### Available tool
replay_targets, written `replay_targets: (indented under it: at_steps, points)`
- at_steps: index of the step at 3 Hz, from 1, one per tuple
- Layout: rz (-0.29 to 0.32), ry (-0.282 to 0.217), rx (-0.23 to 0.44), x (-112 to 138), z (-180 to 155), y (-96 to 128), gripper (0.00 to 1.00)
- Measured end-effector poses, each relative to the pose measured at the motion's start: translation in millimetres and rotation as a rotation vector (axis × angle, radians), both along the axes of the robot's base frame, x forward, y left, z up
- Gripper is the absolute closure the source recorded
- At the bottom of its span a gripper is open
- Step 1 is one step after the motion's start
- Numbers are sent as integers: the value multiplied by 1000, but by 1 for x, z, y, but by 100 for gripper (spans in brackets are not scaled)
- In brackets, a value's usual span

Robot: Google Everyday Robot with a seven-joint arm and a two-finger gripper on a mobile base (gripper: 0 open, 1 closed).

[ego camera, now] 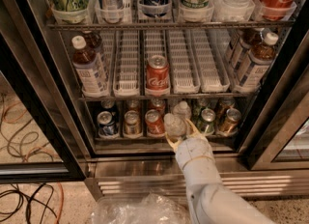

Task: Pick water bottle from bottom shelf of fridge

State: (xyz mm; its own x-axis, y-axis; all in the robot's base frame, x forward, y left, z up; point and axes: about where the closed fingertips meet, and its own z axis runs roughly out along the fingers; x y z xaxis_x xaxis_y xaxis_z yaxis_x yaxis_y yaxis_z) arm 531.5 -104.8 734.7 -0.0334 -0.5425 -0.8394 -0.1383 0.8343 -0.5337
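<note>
The water bottle [174,124] is small and clear with a white cap. It is held tilted at the front edge of the bottom shelf [120,140] of the fridge [46,97], in the middle lane. My gripper [181,136] reaches in from below on a white arm. Its yellowish fingers [195,129] sit on either side of the bottle's lower body and are shut on it. A second clear bottle [182,109] stands right behind it in the same lane.
Several cans [131,122] fill the bottom-shelf lanes on both sides of the bottle. A red cola can [158,76] and brown-liquid bottles [89,66] stand on the rack above. A crumpled plastic bag [140,211] and cables [24,136] lie on the floor by the steel base grille [135,185].
</note>
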Motion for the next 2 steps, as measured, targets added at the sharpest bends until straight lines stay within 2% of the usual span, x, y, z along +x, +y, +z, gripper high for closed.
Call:
replay_targets:
  at_steps: [1,2]
  points:
    - [-28,45,-66,-32,0,-12,100]
    - [-28,45,-66,-32,0,-12,100]
